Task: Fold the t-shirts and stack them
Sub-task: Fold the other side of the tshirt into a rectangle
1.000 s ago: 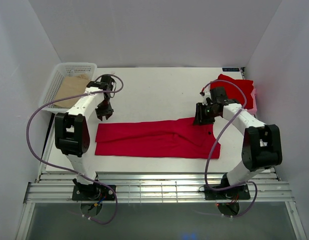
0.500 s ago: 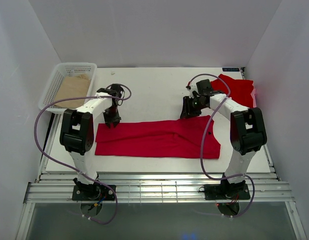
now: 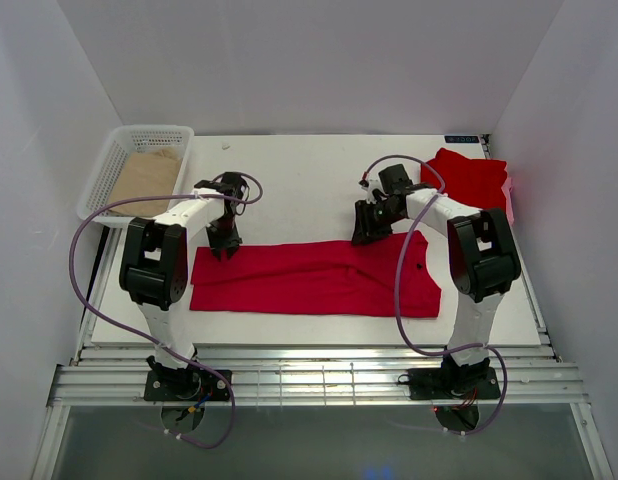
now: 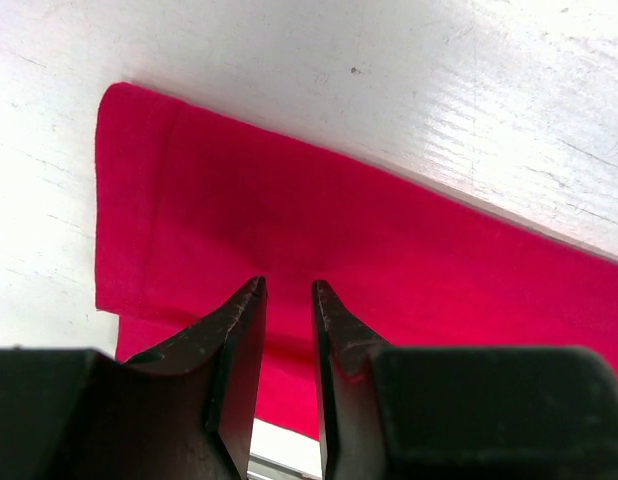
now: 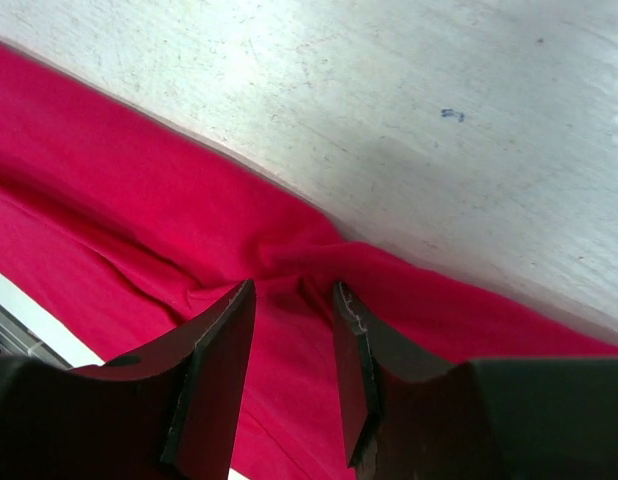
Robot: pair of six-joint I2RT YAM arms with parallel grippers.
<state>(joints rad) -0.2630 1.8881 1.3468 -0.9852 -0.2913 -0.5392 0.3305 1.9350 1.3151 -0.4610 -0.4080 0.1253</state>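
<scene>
The long t-shirt [image 3: 309, 278], folded to a narrow band, lies flat on the surface [image 3: 299, 180] between the two arms, and a second t-shirt [image 3: 476, 178] rests at the far right corner. The left gripper [image 3: 226, 244] stands over the far left end of the band, its jaws only a little apart and no cloth between them. The right gripper [image 3: 365, 231] stands at the far edge more to the right, jaws also apart. A small ridge of cloth [image 5: 289, 262] rises just before its tips, but it is not clamped as far as I can judge. The risk, I think, is an uneven grasp. The band has more than one layer, so a gripper may take the top layer only and open the fold, or one end may slip and the band will twist. The narrow left gap may also push the cloth instead of taking it. The top view shows both arms and the whole band and the left jaws slightly apart. The wrist views show the gaps, the stitched hem [image 4: 139, 200] and the layers.
</scene>
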